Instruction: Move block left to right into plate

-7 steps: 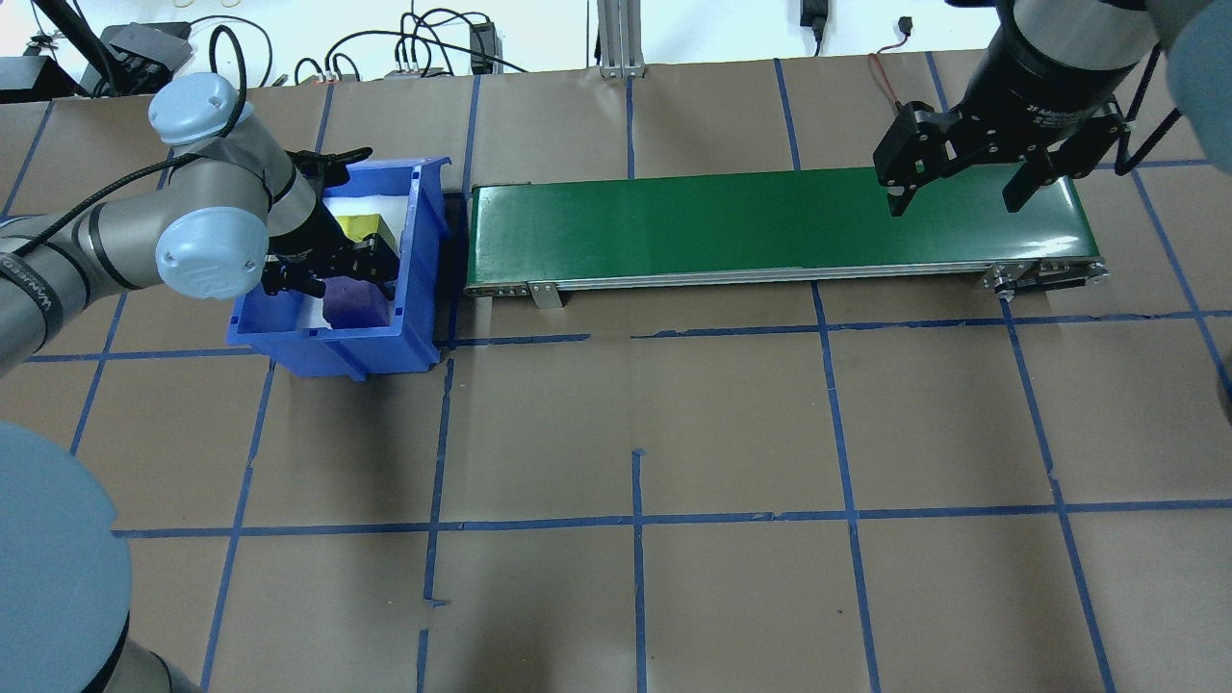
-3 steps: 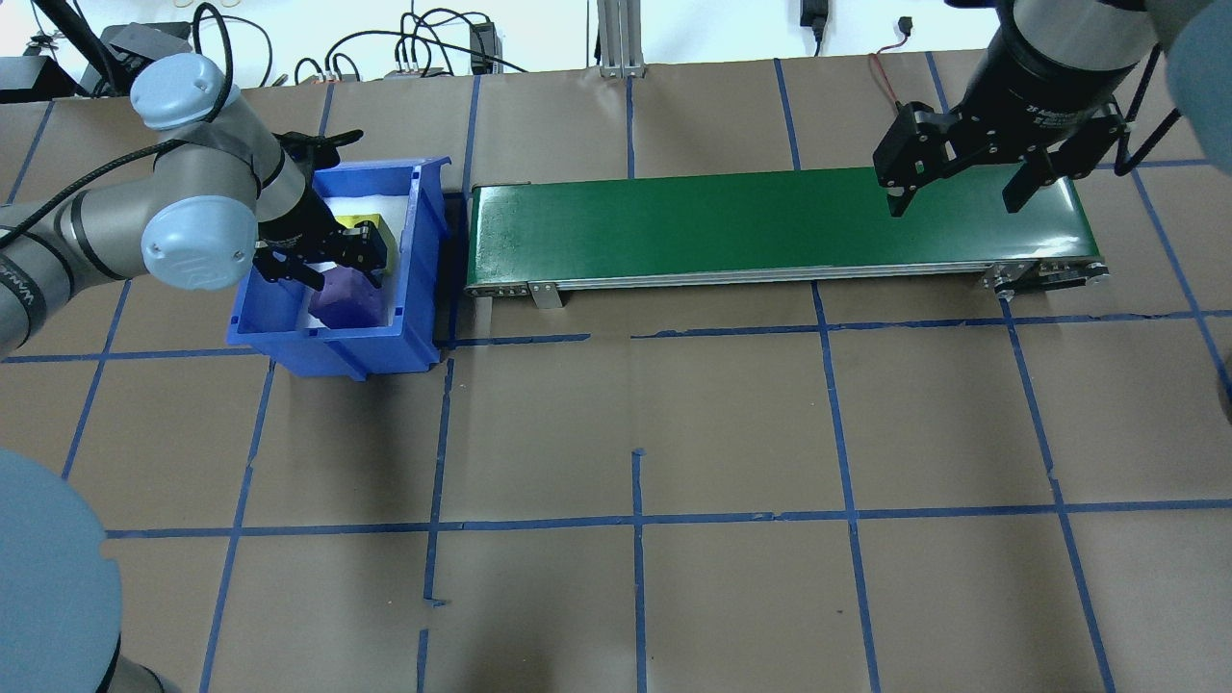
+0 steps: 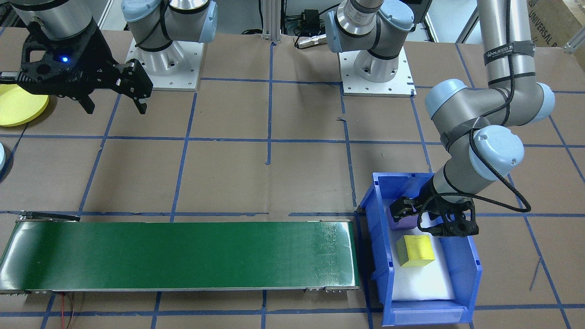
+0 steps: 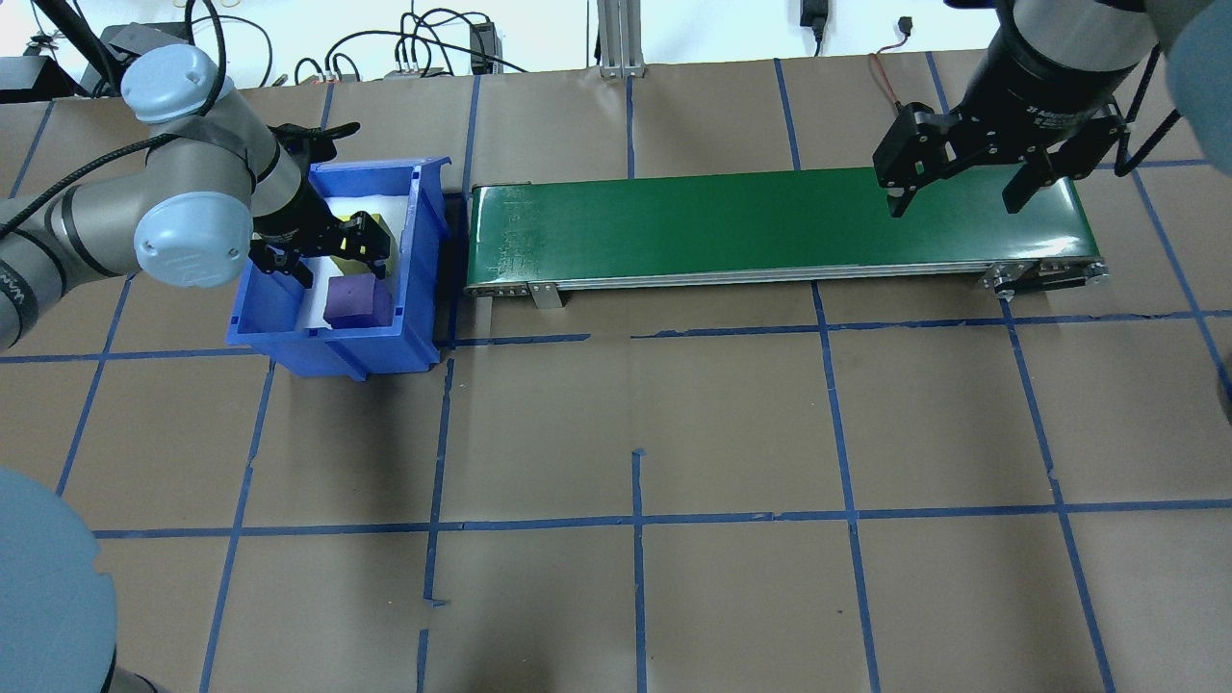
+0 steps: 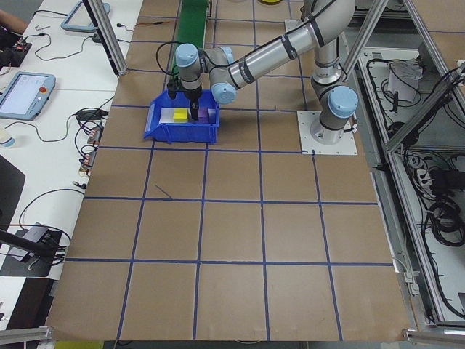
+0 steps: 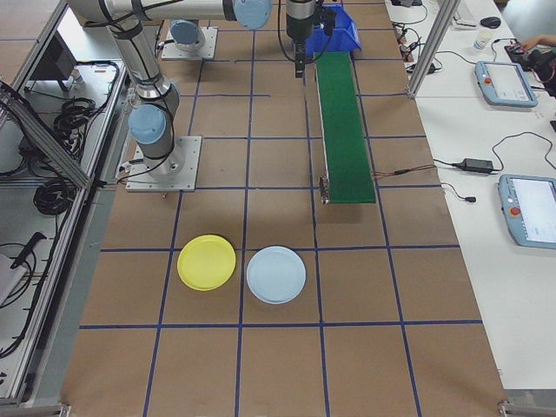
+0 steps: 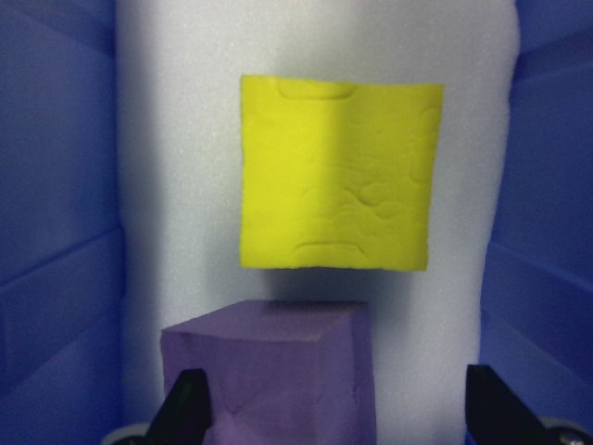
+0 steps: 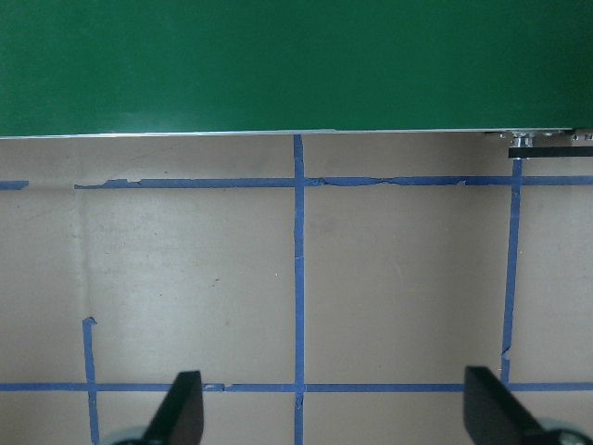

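Note:
Two blocks lie on white foam in the blue bin [image 4: 327, 344]: a purple block [image 4: 356, 299] and a yellow block [image 3: 415, 250]. My left gripper [image 4: 330, 257] hangs open inside the bin, just over the purple block's far edge, holding nothing. In the left wrist view the yellow block [image 7: 338, 174] fills the middle and the purple block [image 7: 269, 375] sits low, beside the left fingertip [image 7: 188, 409]. My right gripper [image 4: 958, 197] is open and empty above the table, on the near side of the green conveyor [image 4: 770, 221]. The yellow plate [image 6: 206, 262] rests on the table on my right side.
The conveyor [image 3: 183, 253] runs from the bin [image 3: 468, 260] toward my right. A light blue plate [image 6: 276, 274] lies beside the yellow plate [image 3: 18, 107]. Brown paper with blue tape lines covers the table. Cables and boxes line the far edge.
My left gripper has risen a little and opened wider, still over the purple block. The right arm has not moved.

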